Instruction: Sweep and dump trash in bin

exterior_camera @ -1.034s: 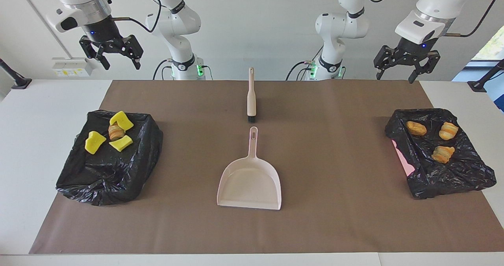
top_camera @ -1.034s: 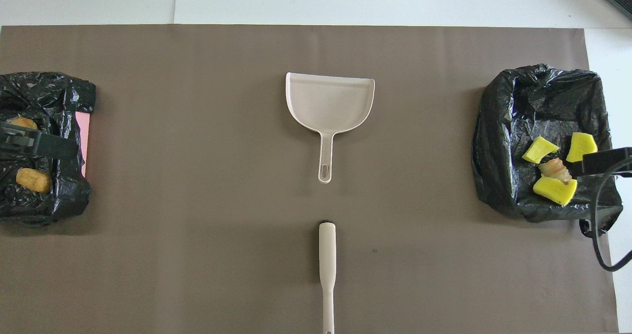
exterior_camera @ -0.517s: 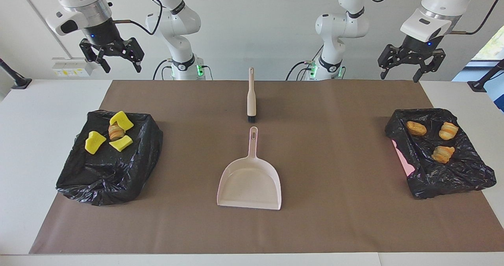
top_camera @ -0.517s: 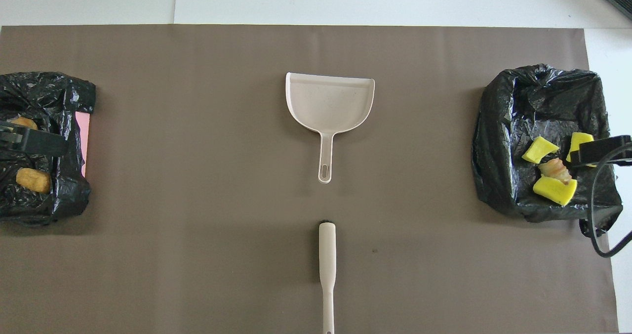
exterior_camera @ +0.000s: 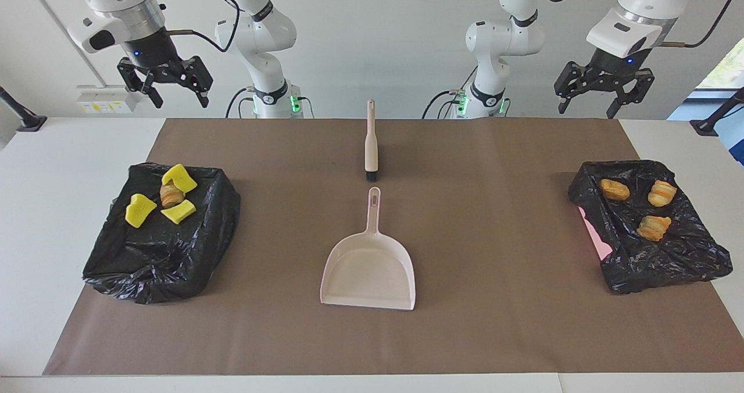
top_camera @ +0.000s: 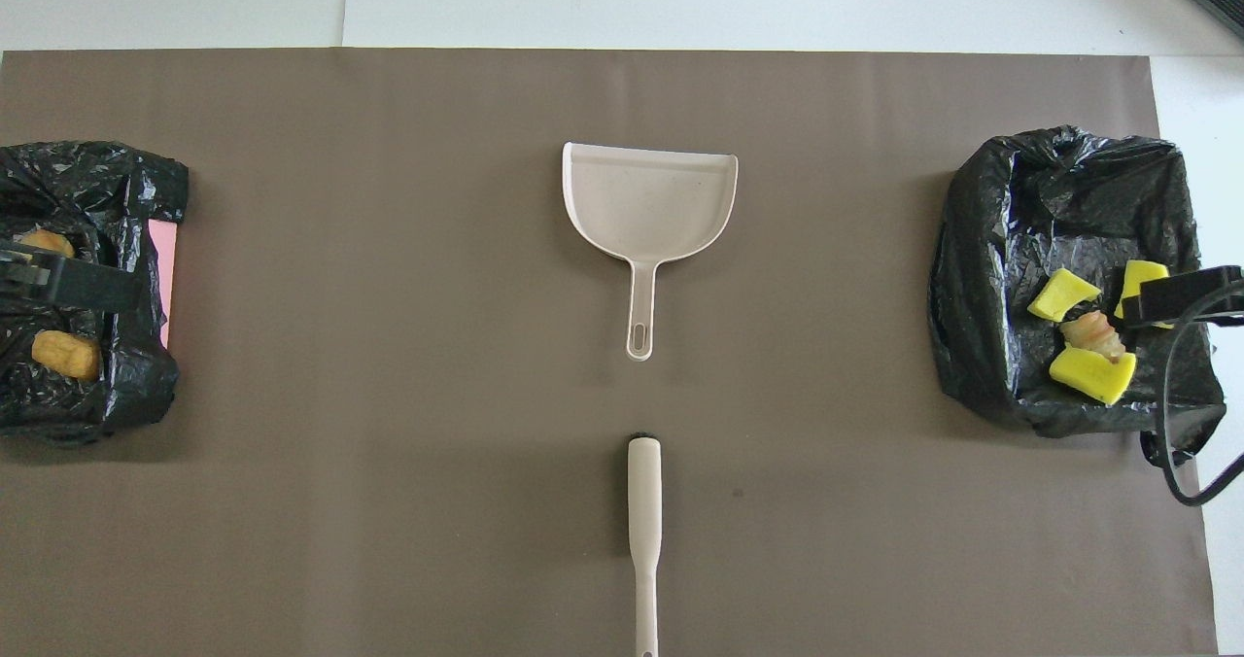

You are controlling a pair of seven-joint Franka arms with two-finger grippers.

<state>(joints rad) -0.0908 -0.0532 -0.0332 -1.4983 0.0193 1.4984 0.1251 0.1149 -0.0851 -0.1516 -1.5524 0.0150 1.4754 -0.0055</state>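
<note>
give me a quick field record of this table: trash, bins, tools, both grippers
trash: seven lumps, all in bins
bin at right arm's end: three yellow chunks, one bready piece
bin at left arm's end: three bready pieces
dustpan: flat at mat centre, empty, handle toward robots
brush: lying nearer the robots than the dustpan, in line with its handle, apart from it
left gripper: open, raised, empty
right gripper: open, raised, empty

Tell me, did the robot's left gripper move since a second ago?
No. The left gripper has stayed still, above the bin at the left arm's end, and it hangs open and empty.
</note>
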